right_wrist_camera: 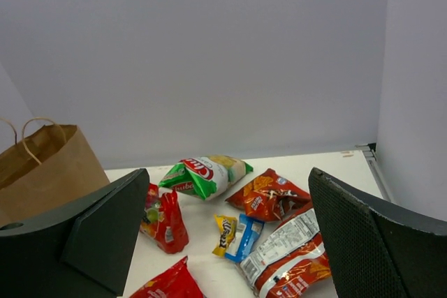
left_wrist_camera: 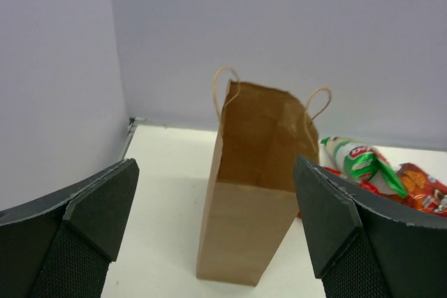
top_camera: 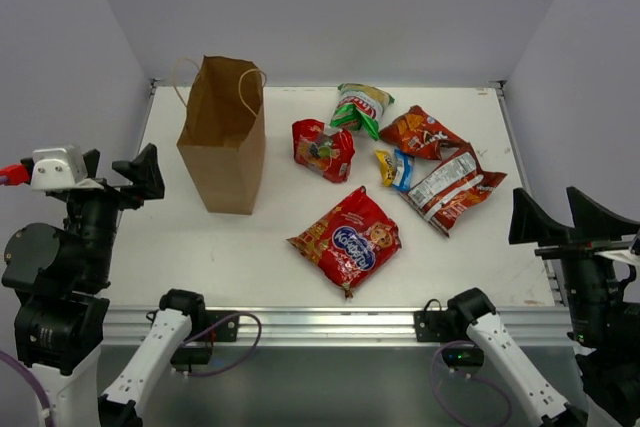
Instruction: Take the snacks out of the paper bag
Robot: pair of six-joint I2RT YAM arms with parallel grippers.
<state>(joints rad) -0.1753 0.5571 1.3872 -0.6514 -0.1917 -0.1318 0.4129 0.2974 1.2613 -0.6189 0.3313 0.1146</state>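
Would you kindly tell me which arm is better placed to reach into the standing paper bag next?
Probably the left. The left gripper hangs open beside the paper bag, its camera facing the open mouth, while the right gripper sits at the far side beyond the snacks.

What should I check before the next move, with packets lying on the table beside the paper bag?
1. Left gripper open and empty: ok.
2. Right gripper open and empty: ok.
3. Paper bag upright, mouth open: ok.
4. Seven snacks lying on the table outside the bag: ok.
5. Bag empty to the bottom: cannot tell; the left wrist view shows only its upper inside wall.
6. Both grippers apart from bag and snacks: ok.
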